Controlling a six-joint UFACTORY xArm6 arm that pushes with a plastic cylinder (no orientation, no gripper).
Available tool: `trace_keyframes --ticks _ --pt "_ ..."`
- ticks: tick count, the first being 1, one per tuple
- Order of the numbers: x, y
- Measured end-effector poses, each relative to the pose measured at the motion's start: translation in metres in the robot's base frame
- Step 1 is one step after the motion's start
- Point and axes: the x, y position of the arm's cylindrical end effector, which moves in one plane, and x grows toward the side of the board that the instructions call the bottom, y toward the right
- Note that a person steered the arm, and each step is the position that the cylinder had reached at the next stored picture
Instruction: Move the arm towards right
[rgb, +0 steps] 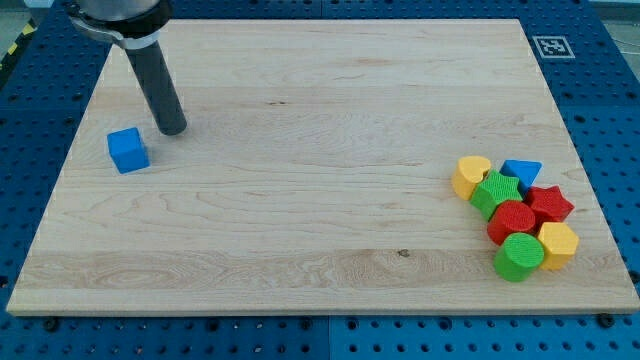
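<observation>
Gripperless rod leaning up-left, my tip (173, 130) down on the board (320, 90), just right of the blue cube (128, 150), grasping nothing.

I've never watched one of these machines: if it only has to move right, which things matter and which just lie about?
In the job:
my tip
wooden board

Lying about:
blue cube, beside the tip
pile at the view's right: yellow heart, blue triangle, green star, red star, red block, yellow block, green cylinder

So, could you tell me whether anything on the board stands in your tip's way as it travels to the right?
Nothing visible does. My tip sits just up and right of the blue cube, with bare board to its right. The cluster of blocks lies lower, near the view's right edge.
</observation>
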Motion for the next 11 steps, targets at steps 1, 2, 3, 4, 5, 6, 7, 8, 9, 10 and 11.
trace_keyframes --ticks 1,2,3,4,5,6,7,8,9,10,11 --pt "0.0 0.001" --pt "0.0 0.014" --pt "0.0 0.029" --pt "0.0 0.039" --pt "0.0 0.043" --pt "0.0 0.044" --pt "0.0 0.048" --pt "-0.001 0.074" --pt "-0.01 0.116" --pt "-0.013 0.185" --pt "-0.013 0.27"
